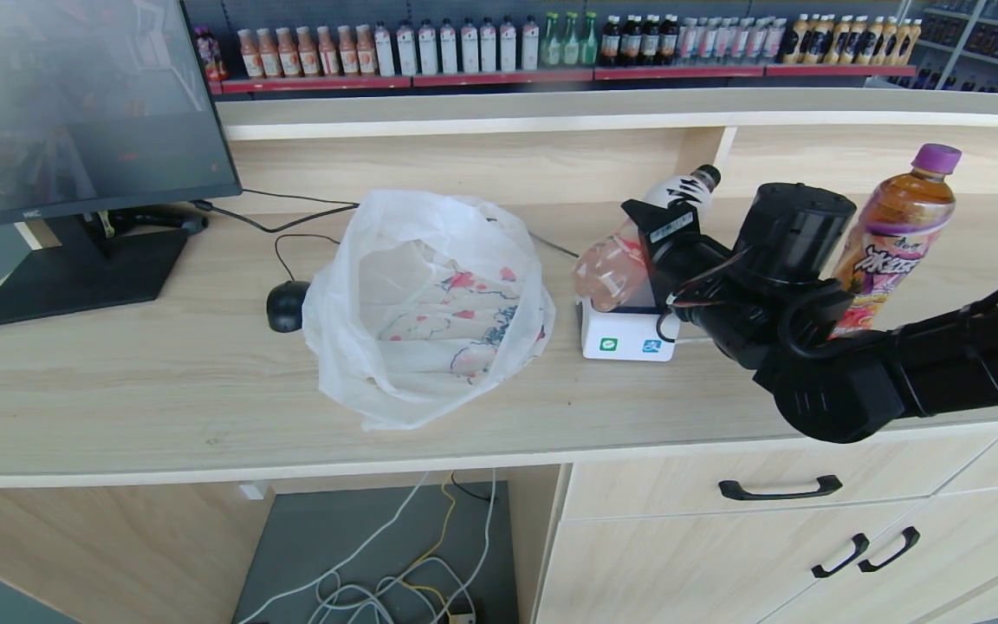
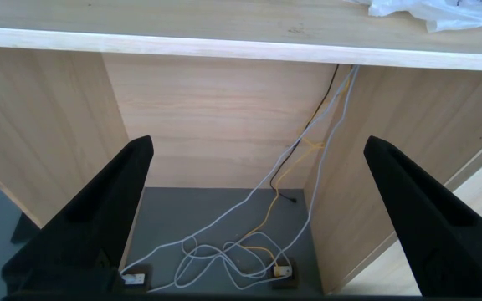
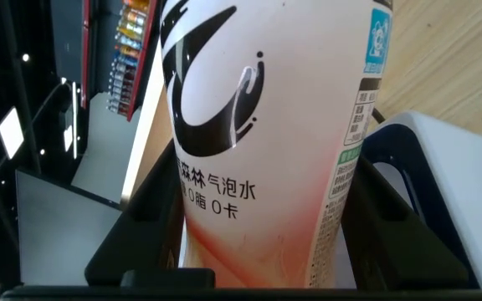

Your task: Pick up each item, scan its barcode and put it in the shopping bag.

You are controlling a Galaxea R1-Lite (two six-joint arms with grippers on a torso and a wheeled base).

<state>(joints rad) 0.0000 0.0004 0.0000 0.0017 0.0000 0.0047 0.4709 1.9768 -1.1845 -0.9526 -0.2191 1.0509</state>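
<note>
My right gripper (image 1: 648, 260) is shut on a pink drink bottle (image 1: 613, 267) with a white label and dark cap, held tilted with its base just above the white scanner box (image 1: 625, 340). In the right wrist view the bottle (image 3: 258, 125) sits between the black fingers (image 3: 141, 234), with the scanner (image 3: 454, 167) beside it. To the left of the scanner, the white shopping bag (image 1: 430, 303) stands open on the counter. A brown bottle (image 1: 897, 230) with a purple cap stands upright behind my right arm. My left gripper (image 2: 259, 146) is open in front of the counter, holding nothing.
A monitor (image 1: 74, 104) stands at the counter's back left, with a black mouse (image 1: 287, 305) and its cable beside the bag. Drawers with black handles (image 1: 780, 490) sit under the right side. Loose cables (image 2: 249, 251) lie on the floor under the counter.
</note>
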